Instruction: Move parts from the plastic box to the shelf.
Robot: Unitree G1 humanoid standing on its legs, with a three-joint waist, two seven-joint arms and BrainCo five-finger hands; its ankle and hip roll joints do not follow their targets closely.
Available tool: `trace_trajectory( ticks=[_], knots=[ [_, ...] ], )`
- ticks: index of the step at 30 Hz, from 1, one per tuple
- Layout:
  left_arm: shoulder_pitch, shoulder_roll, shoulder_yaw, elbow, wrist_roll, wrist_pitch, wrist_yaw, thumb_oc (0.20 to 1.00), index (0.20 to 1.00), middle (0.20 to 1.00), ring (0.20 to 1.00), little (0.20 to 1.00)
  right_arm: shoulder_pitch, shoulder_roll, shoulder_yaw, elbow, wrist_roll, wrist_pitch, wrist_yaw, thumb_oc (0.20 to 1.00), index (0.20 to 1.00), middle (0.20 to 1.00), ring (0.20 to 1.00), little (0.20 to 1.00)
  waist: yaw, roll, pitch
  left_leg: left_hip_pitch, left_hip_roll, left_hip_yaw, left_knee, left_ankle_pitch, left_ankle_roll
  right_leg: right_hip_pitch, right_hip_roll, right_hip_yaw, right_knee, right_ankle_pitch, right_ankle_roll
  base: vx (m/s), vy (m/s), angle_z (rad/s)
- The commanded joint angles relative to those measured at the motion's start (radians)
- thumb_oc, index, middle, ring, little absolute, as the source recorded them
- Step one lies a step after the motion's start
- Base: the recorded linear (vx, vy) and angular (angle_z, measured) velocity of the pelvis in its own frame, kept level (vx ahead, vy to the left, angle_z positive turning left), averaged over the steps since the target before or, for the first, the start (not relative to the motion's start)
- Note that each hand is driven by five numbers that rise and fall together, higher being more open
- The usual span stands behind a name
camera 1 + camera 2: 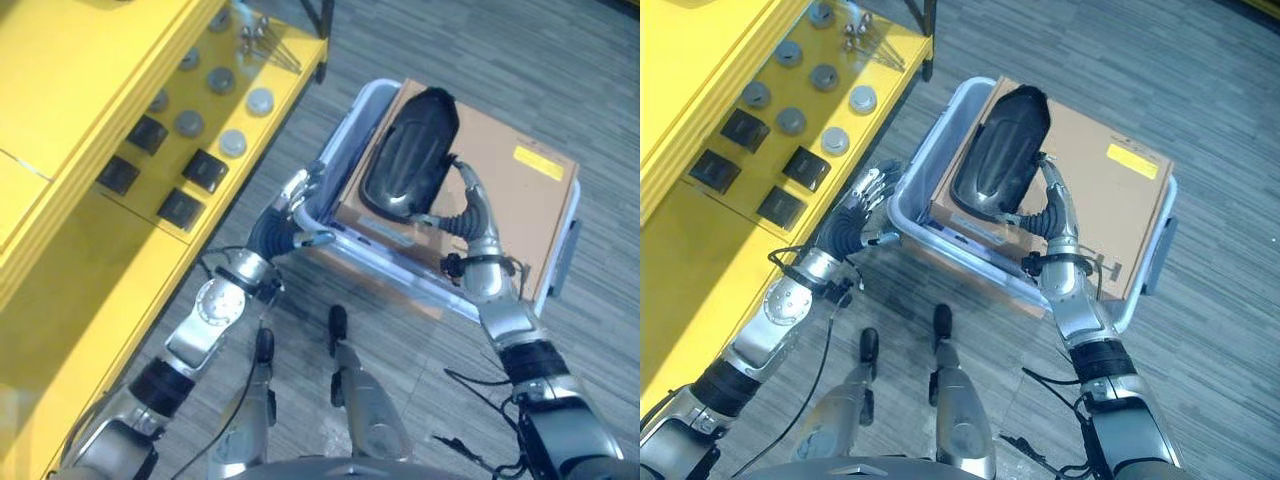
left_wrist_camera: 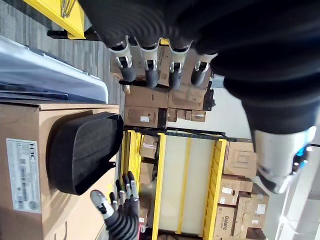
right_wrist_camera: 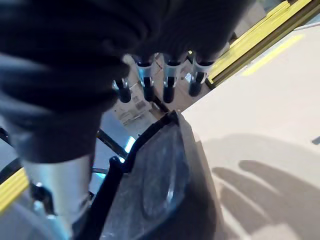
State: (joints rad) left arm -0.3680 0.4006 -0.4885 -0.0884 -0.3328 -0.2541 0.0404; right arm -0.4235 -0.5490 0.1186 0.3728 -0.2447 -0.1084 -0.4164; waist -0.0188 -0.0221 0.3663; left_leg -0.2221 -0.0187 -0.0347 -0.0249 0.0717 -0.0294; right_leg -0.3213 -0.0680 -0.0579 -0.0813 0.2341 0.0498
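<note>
A black moulded part (image 1: 410, 150) lies on a brown cardboard box (image 1: 520, 200) that sits inside the pale plastic box (image 1: 970, 255) on another cardboard box. My right hand (image 1: 468, 205) is at the part's right edge, fingers straight and open; the right wrist view has its fingertips (image 3: 167, 80) just over the part (image 3: 155, 185). My left hand (image 1: 297, 205) hovers open by the plastic box's left rim, holding nothing. Its straight fingers (image 2: 150, 65) point past the box, with the part (image 2: 82, 150) and the right hand (image 2: 122, 200) beyond them.
The yellow shelf (image 1: 80, 120) runs along the left. It carries black blocks (image 1: 205, 170), several grey discs (image 1: 233, 143) and a few metal screws (image 1: 260, 40). Grey carpet floor lies between the shelf and the box.
</note>
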Motion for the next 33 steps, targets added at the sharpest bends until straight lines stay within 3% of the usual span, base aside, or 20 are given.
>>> trace_trajectory(
  ticks=[1,18,30,31,32,33],
  knots=[
    [-0.016,-0.005,-0.007,-0.007,-0.021,-0.057,-0.003,1.0,1.0,1.0,1.0,1.0,-0.049,-0.018,0.007,-0.019,-0.054,-0.004,-0.095,1.0,1.0,1.0,1.0,1.0,0.004,-0.009,-0.054,-0.058,-0.021,-0.028,0.095,-0.154,0.052,0.007,-0.003,0.06,0.029,-0.113,0.042,-0.03,0.024,0.04],
    [-0.015,0.04,-0.037,0.0,-0.044,-0.066,-0.013,1.0,1.0,1.0,1.0,1.0,-0.258,-0.098,0.043,0.168,-0.09,0.048,-0.176,1.0,1.0,1.0,1.0,1.0,0.027,0.014,-0.034,-0.111,-0.055,-0.042,0.098,-0.143,0.055,-0.045,-0.02,0.071,0.028,-0.09,0.048,0.0,0.013,0.01],
    [-0.041,0.047,-0.069,0.028,-0.045,-0.057,0.015,1.0,1.0,1.0,1.0,1.0,-0.456,-0.07,0.11,0.483,0.067,0.1,-0.202,1.0,1.0,1.0,1.0,1.0,0.041,0.025,0.0,-0.129,-0.063,-0.046,0.106,-0.139,0.054,-0.058,-0.023,0.072,0.028,-0.083,0.051,0.0,0.0,0.0],
    [-0.044,0.053,-0.089,0.021,-0.045,-0.05,0.009,1.0,1.0,1.0,1.0,1.0,-0.524,-0.058,0.151,0.653,0.15,0.097,-0.169,1.0,1.0,1.0,1.0,1.0,0.048,0.027,0.005,-0.133,-0.066,-0.047,0.109,-0.137,0.053,-0.06,-0.024,0.071,0.027,-0.079,0.053,0.0,0.0,0.0],
    [-0.045,0.053,-0.086,0.021,-0.045,-0.05,0.009,1.0,1.0,1.0,1.0,1.0,-0.536,-0.058,0.158,0.666,0.155,0.09,-0.169,1.0,1.0,1.0,1.0,1.0,0.047,0.027,0.007,-0.133,-0.066,-0.046,0.109,-0.138,0.053,-0.06,-0.024,0.072,0.026,-0.079,0.053,0.0,0.0,0.0],
    [-0.05,0.058,-0.101,0.019,-0.045,-0.045,0.002,1.0,1.0,1.0,1.0,1.0,-0.578,-0.047,0.194,0.772,0.214,0.088,-0.12,0.809,0.809,0.809,0.809,0.809,0.053,0.028,0.011,-0.133,-0.068,-0.046,0.109,-0.136,0.052,-0.06,-0.025,0.071,0.025,-0.076,0.053,0.0,0.0,0.0]
  ],
)
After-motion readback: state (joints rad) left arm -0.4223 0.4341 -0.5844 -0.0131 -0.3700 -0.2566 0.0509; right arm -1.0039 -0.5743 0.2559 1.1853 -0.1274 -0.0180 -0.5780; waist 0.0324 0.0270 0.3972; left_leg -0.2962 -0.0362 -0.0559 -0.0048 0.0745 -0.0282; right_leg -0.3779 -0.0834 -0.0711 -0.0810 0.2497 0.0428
